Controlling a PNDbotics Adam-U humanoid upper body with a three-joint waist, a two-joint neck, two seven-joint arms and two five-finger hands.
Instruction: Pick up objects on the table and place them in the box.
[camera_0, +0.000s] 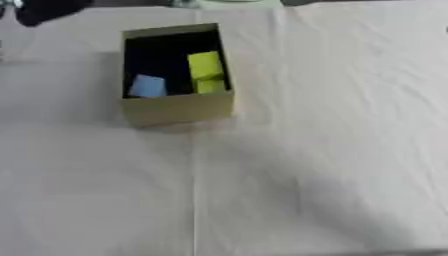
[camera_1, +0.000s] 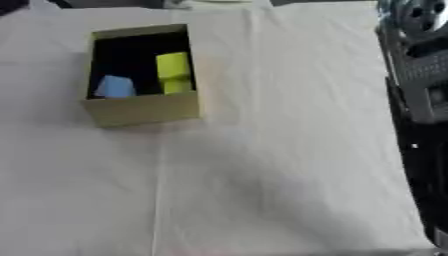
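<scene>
An open olive-tan box (camera_0: 178, 107) sits on the far left part of the white cloth-covered surface (camera_0: 332, 150). Its inside is dark. A yellow-green block (camera_0: 206, 70) stands at the right inside it, and a light blue block (camera_0: 147, 86) lies at the near left, close to the front wall.

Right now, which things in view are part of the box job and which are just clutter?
Job:
- box, open, on the white cloth
- yellow block, inside the box
- light blue block, inside the box, left of the yellow one

Clutter:
- none on the cloth

A robot hand shows at the far left corner, and another at the right edge.
</scene>
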